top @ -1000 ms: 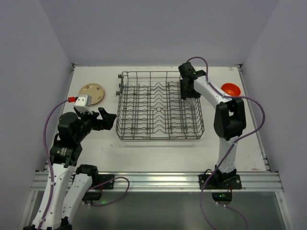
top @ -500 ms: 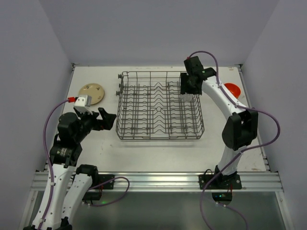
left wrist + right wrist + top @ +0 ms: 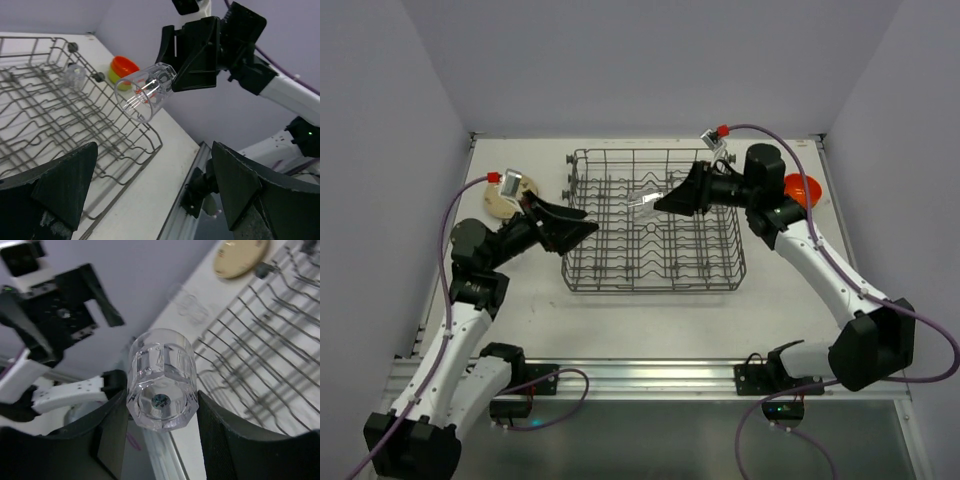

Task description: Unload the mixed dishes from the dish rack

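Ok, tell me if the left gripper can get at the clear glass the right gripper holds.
Probably yes. The left gripper stands wide open facing the clear glass, which the right gripper holds out above the dish rack; nothing lies between them.

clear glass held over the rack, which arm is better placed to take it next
Left: the left gripper is open, facing the clear glass, which the right gripper holds above the dish rack.
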You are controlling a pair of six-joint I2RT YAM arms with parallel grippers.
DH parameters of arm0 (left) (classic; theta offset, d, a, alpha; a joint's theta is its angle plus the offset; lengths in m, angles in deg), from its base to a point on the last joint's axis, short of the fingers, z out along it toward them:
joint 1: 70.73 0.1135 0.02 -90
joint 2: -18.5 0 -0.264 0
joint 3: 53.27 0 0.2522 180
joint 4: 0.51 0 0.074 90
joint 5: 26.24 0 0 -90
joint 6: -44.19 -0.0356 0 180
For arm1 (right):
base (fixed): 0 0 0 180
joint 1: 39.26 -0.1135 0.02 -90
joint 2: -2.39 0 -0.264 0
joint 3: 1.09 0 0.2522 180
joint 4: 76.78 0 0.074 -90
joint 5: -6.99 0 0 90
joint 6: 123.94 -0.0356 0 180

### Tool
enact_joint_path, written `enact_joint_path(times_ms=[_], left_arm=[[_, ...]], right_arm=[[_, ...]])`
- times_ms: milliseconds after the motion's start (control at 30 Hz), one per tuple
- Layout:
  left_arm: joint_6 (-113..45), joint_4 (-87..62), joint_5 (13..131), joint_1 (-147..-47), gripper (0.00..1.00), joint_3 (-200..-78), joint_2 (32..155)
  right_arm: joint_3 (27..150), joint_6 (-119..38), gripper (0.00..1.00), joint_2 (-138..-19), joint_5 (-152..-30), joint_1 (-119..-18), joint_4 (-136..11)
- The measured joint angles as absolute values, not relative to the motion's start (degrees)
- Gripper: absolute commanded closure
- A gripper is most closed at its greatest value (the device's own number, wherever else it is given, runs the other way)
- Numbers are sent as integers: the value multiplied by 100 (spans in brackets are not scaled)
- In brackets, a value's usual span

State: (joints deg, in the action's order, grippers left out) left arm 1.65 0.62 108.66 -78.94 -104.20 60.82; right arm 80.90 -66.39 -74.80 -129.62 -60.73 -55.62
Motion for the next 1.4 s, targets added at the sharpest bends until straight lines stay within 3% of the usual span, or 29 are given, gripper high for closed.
enact_joint_path(times_ms=[200, 500, 700, 800, 833, 933, 1000, 1067, 1100, 1233, 1400], left_arm=[[934, 1315, 11214, -8683, 1, -10418, 6786], [1063, 1949, 11019, -9686, 18, -10853, 7405], [1070, 2130, 10772, -9922, 58, -11071, 7789], [1052, 2183, 10685, -10018, 72, -11229, 7951], [1059, 2191, 10656, -10034, 83, -11264, 7988], [1065, 2194, 10575, -10053, 100, -11285, 8047], [1057, 2163, 10525, -10082, 100, -11285, 8045], [1002, 2065, 10451, -10088, 100, -11285, 8010], [862, 1892, 10368, -10095, 100, -11294, 7975], [36, 270, 9603, -10121, 100, -11775, 7794], [-1015, -2934, 7275, -10123, 100, -13436, 7741]], right_arm=[[7377, -8141, 75, -7439, -14239, -6071, -8187], [7279, -9301, 75, -7563, -14993, -6073, -10071], [7216, -9281, 75, -7563, -15030, -6075, -10078], [7213, -9203, 75, -7554, -15026, -6104, -10010], [7209, -9157, 75, -7543, -15021, -6117, -9975], [7137, -8949, 74, -7456, -14973, -6137, -9901], [7100, -8822, 68, -7410, -14958, -6130, -9881], [7045, -8766, 10, -7373, -14903, -6128, -9881], [7012, -8768, 1, -7351, -14855, -6132, -9829], [6894, -8350, 1, -7133, -14411, -6062, -9031], [7216, -7303, 1, -6781, -12464, -5881, -6607]])
